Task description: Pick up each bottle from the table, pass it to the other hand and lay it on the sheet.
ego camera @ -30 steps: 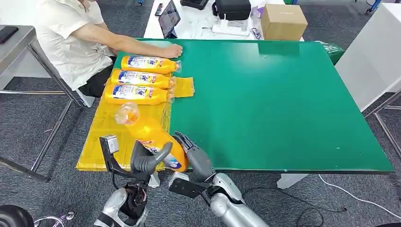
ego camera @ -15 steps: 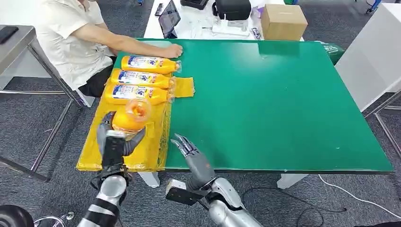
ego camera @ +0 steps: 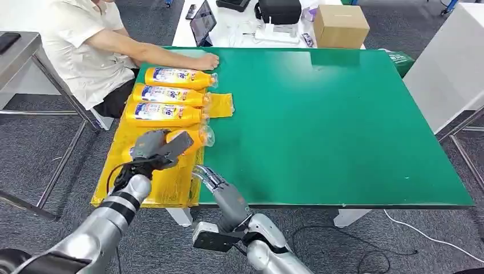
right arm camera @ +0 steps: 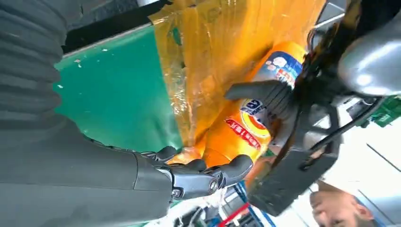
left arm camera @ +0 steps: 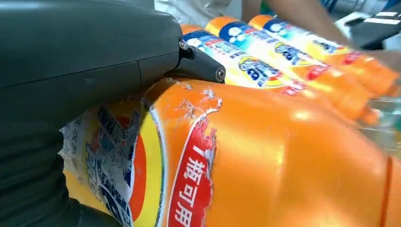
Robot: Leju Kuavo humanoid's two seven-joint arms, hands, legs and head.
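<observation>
My left hand (ego camera: 157,146) grips an orange bottle (ego camera: 197,137) and holds it lying sideways low over the yellow sheet (ego camera: 174,185), just in front of three orange bottles (ego camera: 165,112) lying in a row on the sheet. Up close the held bottle (left arm camera: 265,156) has a torn label, with the thumb (left arm camera: 94,61) across it. My right hand (ego camera: 220,188) hovers open over the table's front edge, beside the sheet, its fingers (right arm camera: 198,177) apart and holding nothing. The right wrist view catches the held bottle (right arm camera: 246,127) under my left hand (right arm camera: 283,104).
A seated person rests a hand (ego camera: 208,60) on the green table (ego camera: 342,125) just behind the bottle row. A cardboard box (ego camera: 341,25), a tablet (ego camera: 204,21) and a dark bag (ego camera: 279,10) stand on the white table behind. A grey table (ego camera: 17,48) stands at far left.
The bottle stayed in my left hand. My left hand carried it away from me and turned it down sideways over the sheet. My right hand, still holding nothing, drew slightly left.
</observation>
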